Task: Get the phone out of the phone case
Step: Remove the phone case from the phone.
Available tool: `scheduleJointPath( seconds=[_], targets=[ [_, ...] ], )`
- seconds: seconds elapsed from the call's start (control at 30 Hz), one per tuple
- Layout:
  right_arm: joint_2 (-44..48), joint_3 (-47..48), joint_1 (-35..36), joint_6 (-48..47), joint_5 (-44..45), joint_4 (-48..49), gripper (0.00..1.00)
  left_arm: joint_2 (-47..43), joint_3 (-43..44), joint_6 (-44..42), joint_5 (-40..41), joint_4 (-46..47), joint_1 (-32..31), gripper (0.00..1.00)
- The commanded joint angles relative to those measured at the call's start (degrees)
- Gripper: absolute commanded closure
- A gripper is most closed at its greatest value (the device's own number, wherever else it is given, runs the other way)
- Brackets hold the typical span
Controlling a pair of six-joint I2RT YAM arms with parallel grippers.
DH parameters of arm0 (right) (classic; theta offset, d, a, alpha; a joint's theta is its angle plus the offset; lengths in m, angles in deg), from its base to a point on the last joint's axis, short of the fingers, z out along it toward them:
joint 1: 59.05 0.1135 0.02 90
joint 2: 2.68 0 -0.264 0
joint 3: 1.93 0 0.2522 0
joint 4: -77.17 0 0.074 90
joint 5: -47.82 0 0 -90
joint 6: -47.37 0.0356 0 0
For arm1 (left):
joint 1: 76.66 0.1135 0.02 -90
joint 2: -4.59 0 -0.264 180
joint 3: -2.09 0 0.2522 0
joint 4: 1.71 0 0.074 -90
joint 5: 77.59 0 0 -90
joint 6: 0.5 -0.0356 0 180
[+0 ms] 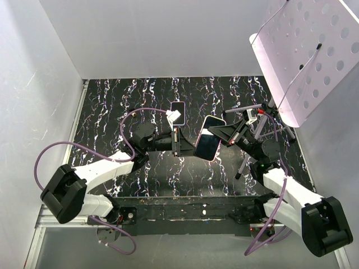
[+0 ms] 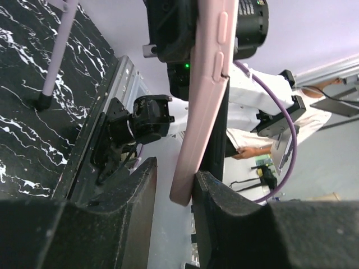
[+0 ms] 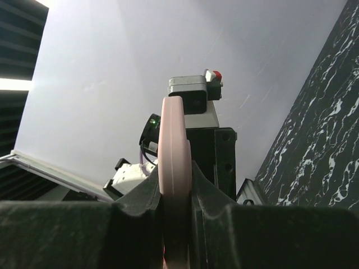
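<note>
Two end effectors meet above the middle of the table [image 1: 112, 101], and between them the phone [image 1: 207, 147] is held in the air, off the marble, in its pink phone case [image 2: 202, 106]. The right end effector [image 3: 175, 188] comes in from the right edge side and is clamped on the rim of the case, with its fingers pressed against both faces and no gap showing. The left end effector [image 2: 175, 179] brackets the near end of the case. One pad touches it and a thin slit shows beside the other, so I cannot tell whether it grips.

The phone's long axis runs roughly from the near edge to the far edge, with the far end leaning a little toward the right edge. Its dark screen faces up toward the overhead camera.

White walls [image 1: 33, 84] close off the left, far and right edges. Open black marble shows along the far edge and toward the far left corner. At the far right corner a perforated panel [image 1: 305, 50] on thin stand legs [image 1: 247, 162] crowds in just behind the right arm. A small dark rectangle [image 1: 178, 106] with a pale rim sits just beyond the left wrist, and it looks like a second phone.
</note>
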Motion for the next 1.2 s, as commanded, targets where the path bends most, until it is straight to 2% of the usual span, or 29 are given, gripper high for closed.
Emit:
scheduleJointPath(
  seconds=[0.0,0.13,0.2,0.27,0.33,0.53,0.6,0.67,1.03,1.07,1.17],
  targets=[
    [-0.8,1.0,6.5,1.0,1.9,16.2,0.99,5.0,-0.6,2.6,11.9,-0.8,0.0,0.7],
    [-3.0,0.1,8.0,1.0,5.5,20.6,0.99,7.0,-0.7,3.0,11.7,0.2,-0.4,0.73],
    [-2.7,-0.4,8.5,-0.4,7.0,19.7,0.99,7.0,-1.3,1.4,12.7,-0.2,-0.4,0.81],
    [-1.4,-0.4,9.0,-1.9,8.3,16.8,0.99,5.6,-3.0,-1.1,15.8,-2.6,-0.3,0.94],
    [-0.2,0.2,9.7,-2.2,9.1,13.4,0.99,2.8,-5.0,-5.9,21.4,-5.1,-0.2,1.0],
    [1.8,1.7,12.5,3.4,13.8,8.7,0.99,-4.3,-6.5,-20.0,43.7,-18.0,-0.3,1.0],
    [1.5,1.3,13.4,6.6,16.0,10.8,0.99,-5.6,-6.5,-23.5,50.7,-20.8,-0.3,1.0],
    [0.7,0.7,14.3,9.7,18.2,13.9,0.99,-6.8,-7.7,-25.1,53.5,-19.3,-0.2,1.0],
    [-8.0,1.0,16.1,17.0,22.7,28.9,0.99,-12.8,-7.7,-23.7,47.5,-23.1,-0.4,1.0],
    [-8.1,1.6,16.2,15.0,21.9,28.8,0.99,-13.1,-7.6,-23.0,46.0,-23.3,-0.2,1.0],
    [-7.5,4.1,16.2,10.5,18.9,24.6,0.99,-13.0,-4.2,-20.1,33.8,-23.8,-0.3,1.0]
  ],
)
